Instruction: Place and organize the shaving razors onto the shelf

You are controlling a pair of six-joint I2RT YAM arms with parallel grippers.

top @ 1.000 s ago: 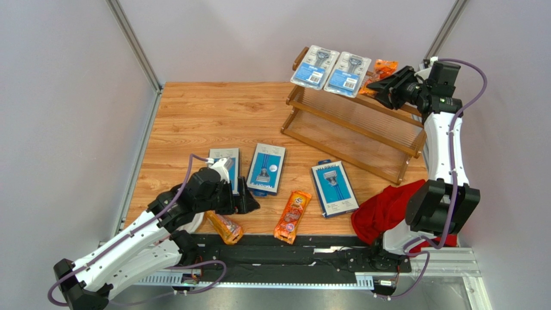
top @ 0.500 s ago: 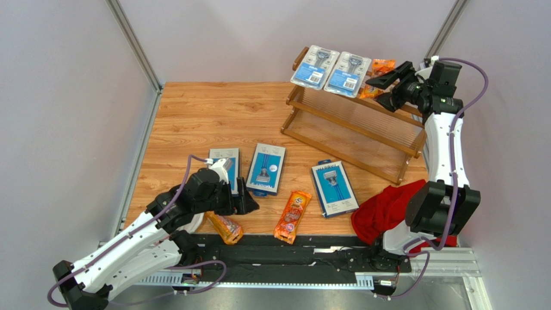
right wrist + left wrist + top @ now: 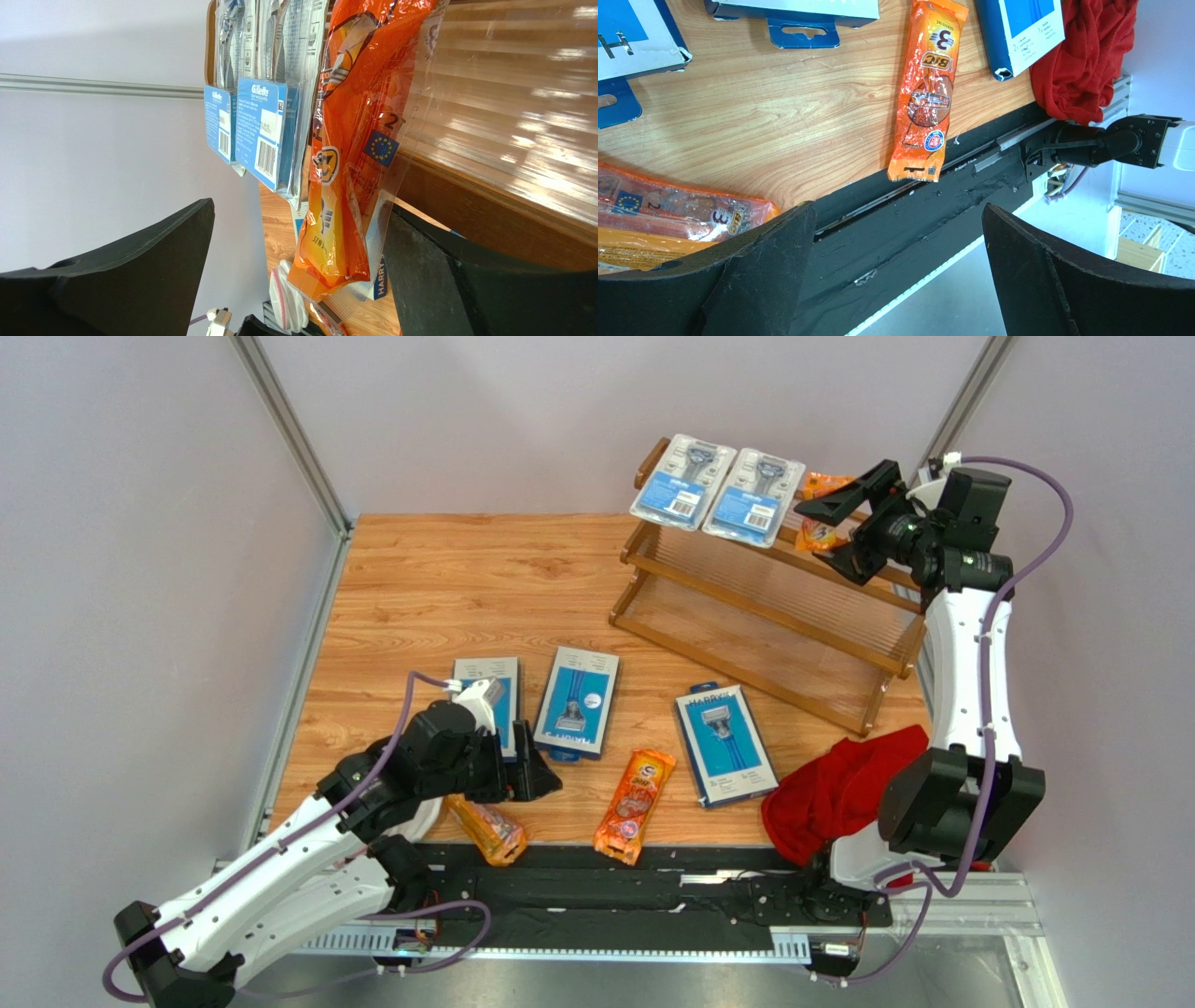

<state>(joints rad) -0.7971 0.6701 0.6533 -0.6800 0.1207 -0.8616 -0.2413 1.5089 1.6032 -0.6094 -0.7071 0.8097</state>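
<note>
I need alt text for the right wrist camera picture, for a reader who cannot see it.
An orange razor bag lies on the wooden shelf, with the right gripper open around it. Beside the bag sit two clear razor packs with blue cards.

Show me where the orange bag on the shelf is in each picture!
Top view: the orange bag lies at the right end of the shelf's top tier.
Left wrist: not in it.
Right wrist: the orange bag fills the middle.
Shared landmark: the two blister packs right beside it.
</note>
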